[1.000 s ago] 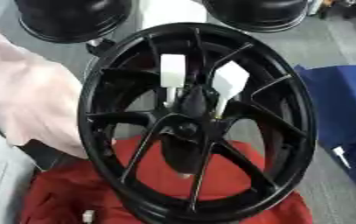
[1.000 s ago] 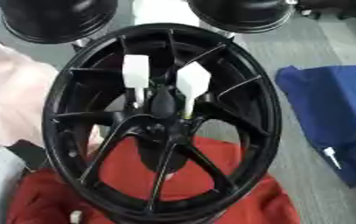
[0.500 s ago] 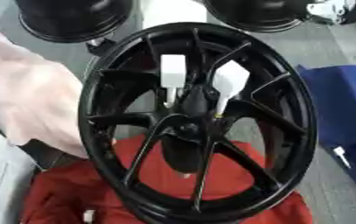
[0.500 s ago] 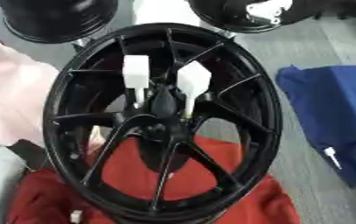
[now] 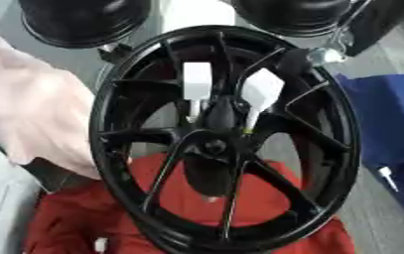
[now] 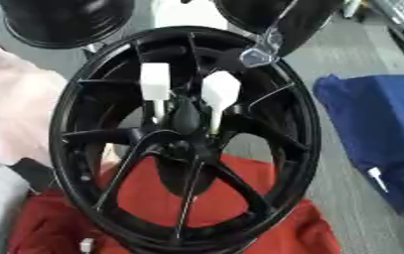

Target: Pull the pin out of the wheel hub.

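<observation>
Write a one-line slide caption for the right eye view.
Black spoked wheel standing over a red cloth, two white-handled pins seated near its hub, a robot arm entering from the upper right.

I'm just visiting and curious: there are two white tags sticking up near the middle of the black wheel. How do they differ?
The left white piece looks rectangular and stands upright; the right white piece is more diamond-shaped and tilts to the right. The left one's stem is short and pale, while the right one's stem runs longer, ending in a yellowish tip. Both are white and sit just above the hub of the black wheel.

Red cloth [image 5: 75,223], blue cloth [image 6: 374,134], pink cloth [image 5: 31,114]
</observation>
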Robot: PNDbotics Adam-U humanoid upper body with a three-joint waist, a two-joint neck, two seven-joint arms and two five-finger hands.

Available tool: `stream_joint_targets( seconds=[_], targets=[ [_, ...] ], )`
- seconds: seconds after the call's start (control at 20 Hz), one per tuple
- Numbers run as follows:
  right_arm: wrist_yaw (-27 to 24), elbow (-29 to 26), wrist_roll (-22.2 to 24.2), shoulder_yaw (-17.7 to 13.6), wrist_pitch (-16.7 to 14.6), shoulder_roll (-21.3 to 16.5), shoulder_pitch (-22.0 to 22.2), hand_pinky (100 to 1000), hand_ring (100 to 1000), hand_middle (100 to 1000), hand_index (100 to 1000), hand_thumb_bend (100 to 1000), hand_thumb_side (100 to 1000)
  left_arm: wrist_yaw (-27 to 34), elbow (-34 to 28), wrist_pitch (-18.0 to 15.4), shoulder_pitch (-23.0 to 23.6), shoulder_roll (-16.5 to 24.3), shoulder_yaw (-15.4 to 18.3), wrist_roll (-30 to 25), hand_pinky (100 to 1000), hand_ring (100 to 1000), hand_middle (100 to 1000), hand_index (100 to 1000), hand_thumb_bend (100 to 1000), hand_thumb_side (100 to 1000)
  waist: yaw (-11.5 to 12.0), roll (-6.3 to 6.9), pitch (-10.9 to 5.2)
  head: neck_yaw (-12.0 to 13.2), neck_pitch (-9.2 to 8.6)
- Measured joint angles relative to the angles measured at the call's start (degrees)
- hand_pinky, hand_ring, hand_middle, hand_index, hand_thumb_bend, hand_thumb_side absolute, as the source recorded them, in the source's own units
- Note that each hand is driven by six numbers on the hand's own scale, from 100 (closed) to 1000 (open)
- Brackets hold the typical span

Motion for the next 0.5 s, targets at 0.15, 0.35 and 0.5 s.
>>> stream_joint_targets(
  seconds=[0.15,0.35,0.5],
  targets=[
    [-0.1,2.3,3.0,0.8,-2.7,0.5,-0.1,896,853,766,793,444,380,0.0,0.0,0.0,0.0,0.0,0.0,0.0,694,622,591,691,471,655,0.0,0.0,0.0,0.4,0.0],
    [-1.2,3.7,7.0,0.8,-4.5,0.5,0.2,907,876,793,819,449,414,0.0,0.0,0.0,0.0,0.0,0.0,0.0,695,623,592,691,470,656,-0.1,0.0,0.0,0.8,0.0],
    [-2.5,4.4,8.6,0.8,-3.4,0.5,0.2,909,877,792,819,454,406,0.0,0.0,0.1,0.0,0.0,0.0,-0.1,695,623,592,691,470,657,-0.2,0.0,0.0,0.8,0.0]
  ],
)
